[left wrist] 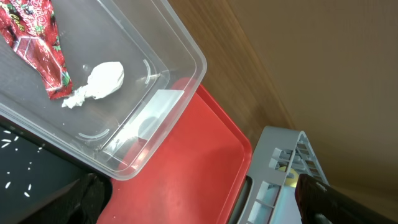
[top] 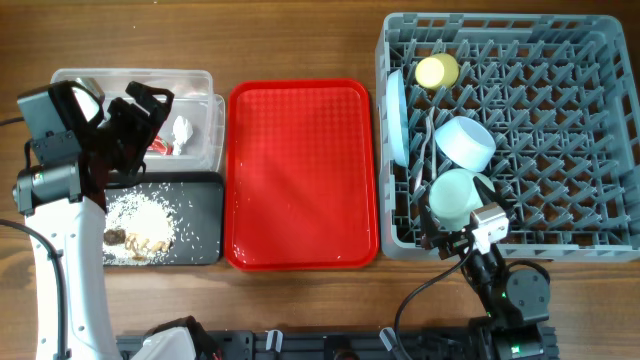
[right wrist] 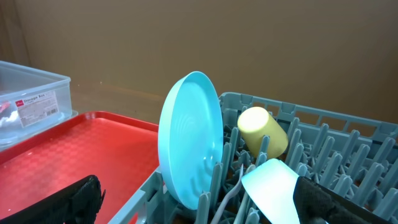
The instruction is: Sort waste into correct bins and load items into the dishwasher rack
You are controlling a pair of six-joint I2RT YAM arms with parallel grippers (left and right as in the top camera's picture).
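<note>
The left gripper (left wrist: 202, 196), jaws wide apart, is being held over the clear tub (top: 190, 75) at the upper left. The right gripper (right wrist: 199, 196), jaws wide apart too, is being held at the lower right. In the big grey rack (top: 500, 20) on the right, the blue plate (top: 396, 115), blue bowl (top: 465, 140), green bowl (top: 455, 195) and yellow cup (top: 436, 70) are being held. Rice (top: 140, 215) is being held in the black tray (top: 205, 200), lower left. The red wrapper (left wrist: 37, 43) and white tissue (left wrist: 102, 81) are being held in the tub.
</note>
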